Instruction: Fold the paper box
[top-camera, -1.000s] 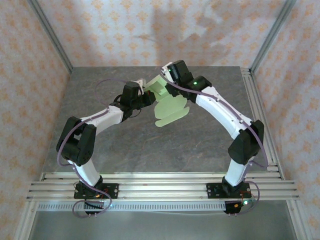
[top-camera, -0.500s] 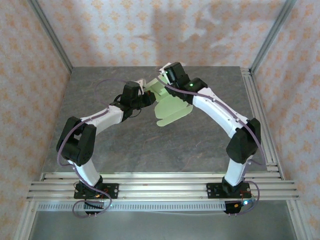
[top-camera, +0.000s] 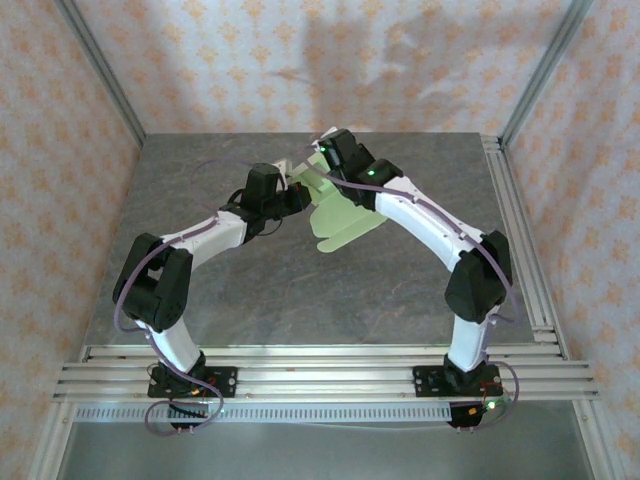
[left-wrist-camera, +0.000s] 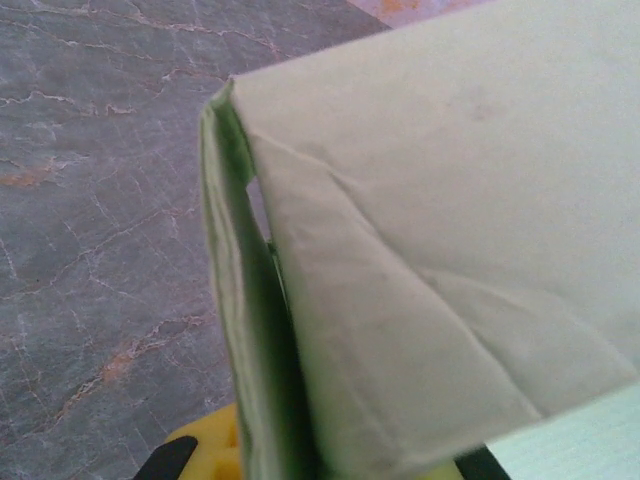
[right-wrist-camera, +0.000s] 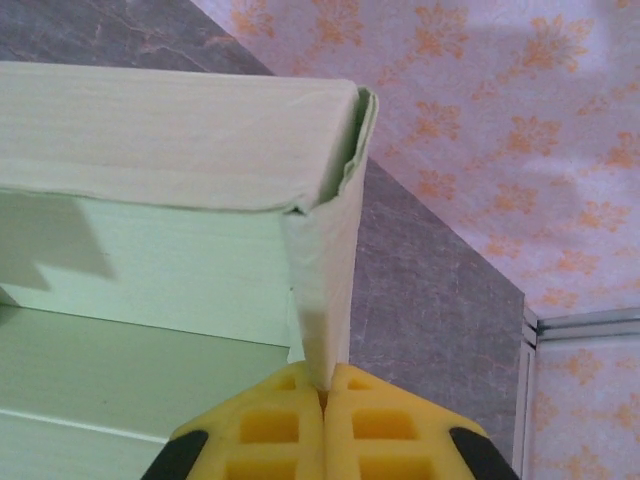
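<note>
The paper box (top-camera: 342, 216) is pale yellow-green card, held up over the far middle of the table between both arms. Its rounded flaps hang toward the near side. My left gripper (top-camera: 296, 191) grips its left edge; in the left wrist view a folded wall of the paper box (left-wrist-camera: 420, 250) rises from between the yellow pads (left-wrist-camera: 208, 448), so that gripper (left-wrist-camera: 300, 462) is shut on it. My right gripper (top-camera: 326, 158) sits at the box's far corner. In the right wrist view its pads (right-wrist-camera: 262, 420) are pinched together on a narrow upright wall of the paper box (right-wrist-camera: 324, 290), the gripper (right-wrist-camera: 325, 388) shut on it.
The grey marble table (top-camera: 250, 290) lies under the box. Aluminium rails run along the right side (top-camera: 515, 225) and across the near edge (top-camera: 320, 368). Patterned walls (top-camera: 300, 60) close in the back and sides.
My right gripper has closed onto the box's wall and shifted slightly toward the far side. The hanging flaps moved a little right. The left arm has held still.
</note>
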